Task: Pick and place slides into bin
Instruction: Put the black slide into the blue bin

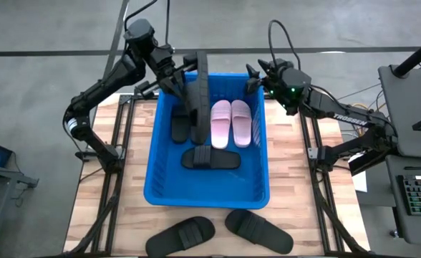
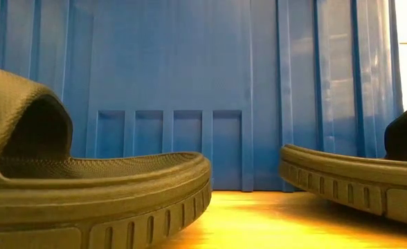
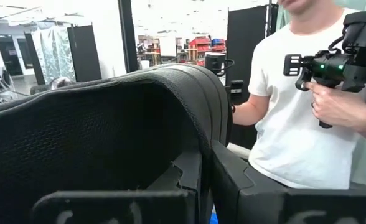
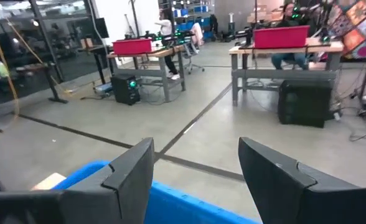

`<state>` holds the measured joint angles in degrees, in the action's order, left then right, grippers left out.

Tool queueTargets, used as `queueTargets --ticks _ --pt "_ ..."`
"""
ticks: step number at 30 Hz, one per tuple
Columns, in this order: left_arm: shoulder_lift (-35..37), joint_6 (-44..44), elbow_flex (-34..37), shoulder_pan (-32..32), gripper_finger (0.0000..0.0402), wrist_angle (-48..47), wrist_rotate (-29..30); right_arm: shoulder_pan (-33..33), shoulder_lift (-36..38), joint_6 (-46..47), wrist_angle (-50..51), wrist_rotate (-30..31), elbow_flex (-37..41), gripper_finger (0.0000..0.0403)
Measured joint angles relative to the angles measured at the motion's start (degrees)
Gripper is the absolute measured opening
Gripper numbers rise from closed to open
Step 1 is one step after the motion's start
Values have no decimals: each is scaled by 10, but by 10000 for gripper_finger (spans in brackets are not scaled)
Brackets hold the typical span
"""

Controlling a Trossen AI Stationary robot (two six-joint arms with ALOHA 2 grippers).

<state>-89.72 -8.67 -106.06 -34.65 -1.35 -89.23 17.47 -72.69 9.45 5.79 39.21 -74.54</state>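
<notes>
The blue bin (image 1: 207, 198) stands mid-table. In it lie two pink slides (image 1: 230, 122) side by side and two black slides (image 1: 180, 125) (image 1: 210, 158). Two more black slides (image 1: 180, 235) (image 1: 259, 229) rest sole-down on the table in front of the bin's near wall (image 2: 190, 69). My left gripper (image 1: 184, 80) is shut on another black slide (image 1: 199, 93) above the bin's far left part. My right gripper (image 1: 255, 77) hangs open and empty over the bin's far right corner, with the rim (image 4: 170, 199) just below its fingers. My left gripper (image 3: 205, 171) pinches the black slide between its two fingers at the edge of the ribbed strap (image 3: 203, 140), where the strap runs down toward the sole. The fingers reach in level from the table's left. The slide is turned on its side, lifted clear above the bin.
A person in a white T-shirt (image 3: 295, 124) stands off to the table's right holding a dark device. A second desk with a keyboard (image 1: 418, 197) stands to the right. Bare wood shows on both sides of the bin and around the two slides in front.
</notes>
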Motion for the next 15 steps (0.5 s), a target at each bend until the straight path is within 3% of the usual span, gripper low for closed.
queueTargets --ticks 8,15 --pt "13 -67 -2 1 0 0 -8 3 0 -179 23 0 0 224" --pt "43 -76 -1 21 0 12 -9 3 0 -200 48 -1 0 224"
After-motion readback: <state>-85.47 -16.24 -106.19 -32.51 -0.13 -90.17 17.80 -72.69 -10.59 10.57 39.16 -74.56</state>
